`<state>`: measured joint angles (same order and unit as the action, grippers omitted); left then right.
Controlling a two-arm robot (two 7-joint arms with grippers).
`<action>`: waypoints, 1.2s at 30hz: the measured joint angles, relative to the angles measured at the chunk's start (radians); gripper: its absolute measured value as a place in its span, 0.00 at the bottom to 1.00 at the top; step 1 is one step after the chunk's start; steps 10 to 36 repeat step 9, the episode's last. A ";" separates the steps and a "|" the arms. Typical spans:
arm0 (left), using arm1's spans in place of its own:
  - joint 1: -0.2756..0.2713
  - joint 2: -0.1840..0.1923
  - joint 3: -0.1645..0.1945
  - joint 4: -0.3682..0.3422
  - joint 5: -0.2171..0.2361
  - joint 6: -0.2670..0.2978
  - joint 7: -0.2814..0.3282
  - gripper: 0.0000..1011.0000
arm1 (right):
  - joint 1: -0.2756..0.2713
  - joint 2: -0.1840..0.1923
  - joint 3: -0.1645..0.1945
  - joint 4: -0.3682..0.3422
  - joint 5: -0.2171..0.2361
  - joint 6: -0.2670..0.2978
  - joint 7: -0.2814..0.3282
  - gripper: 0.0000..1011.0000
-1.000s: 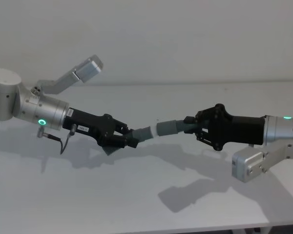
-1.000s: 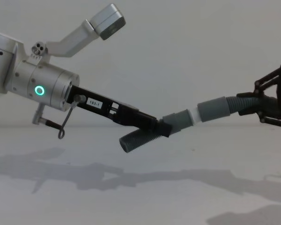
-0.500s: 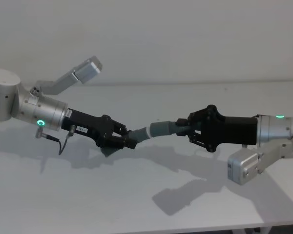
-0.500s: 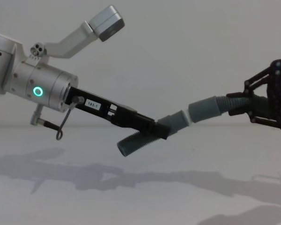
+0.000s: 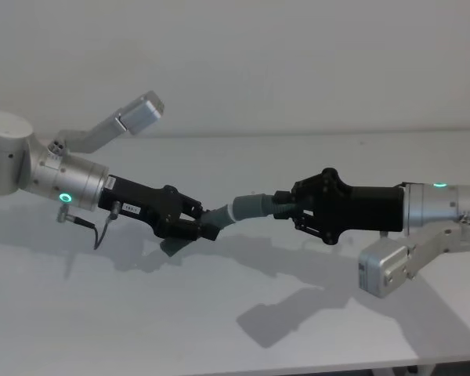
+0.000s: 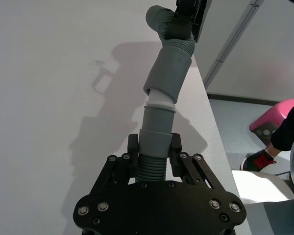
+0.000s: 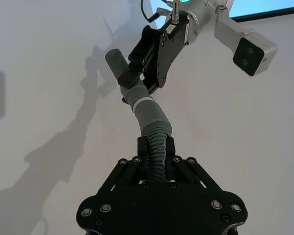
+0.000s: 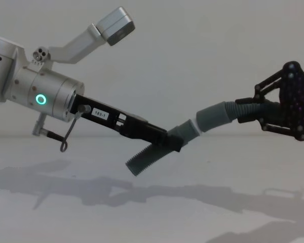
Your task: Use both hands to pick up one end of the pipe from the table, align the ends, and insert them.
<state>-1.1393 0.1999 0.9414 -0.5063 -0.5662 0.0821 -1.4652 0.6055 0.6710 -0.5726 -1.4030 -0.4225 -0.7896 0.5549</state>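
white worktop, both hose pieces held in the air, ends mated

white matte worktop spans the head view, with only arm shadows on it. pale wall behind.

left arm comes in from the left, silver wrist with a green ring light. left end effector is clamped on its ribbed hose piece at the rear of the smooth grey cuff; in the left wrist view the fingers sit either side of the smooth collar, pinched tight. the bare ribbed tail hangs down and back below the end effector, clear of the worktop.

right arm comes in from the right. right end effector grips the second hose piece on the ribbed section, fingers closed onto it, cuff pointing toward the left arm.

ends: the white tip of the left piece is inside the hollow mouth of the right cuff, with a thin white band still visible at the joint. the two pieces are not in a straight line; they meet at a slight angle, right piece sitting higher in the chest view.

thin black cable loops under the left wrist.
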 joint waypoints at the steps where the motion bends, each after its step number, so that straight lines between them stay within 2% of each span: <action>1: 0.000 0.000 0.000 0.000 0.000 0.000 0.000 0.32 | 0.000 0.000 -0.001 0.000 0.000 0.000 0.001 0.16; 36: 0.000 -0.001 0.000 0.000 0.000 0.000 0.000 0.32 | 0.004 -0.003 -0.007 0.001 0.003 -0.004 0.005 0.16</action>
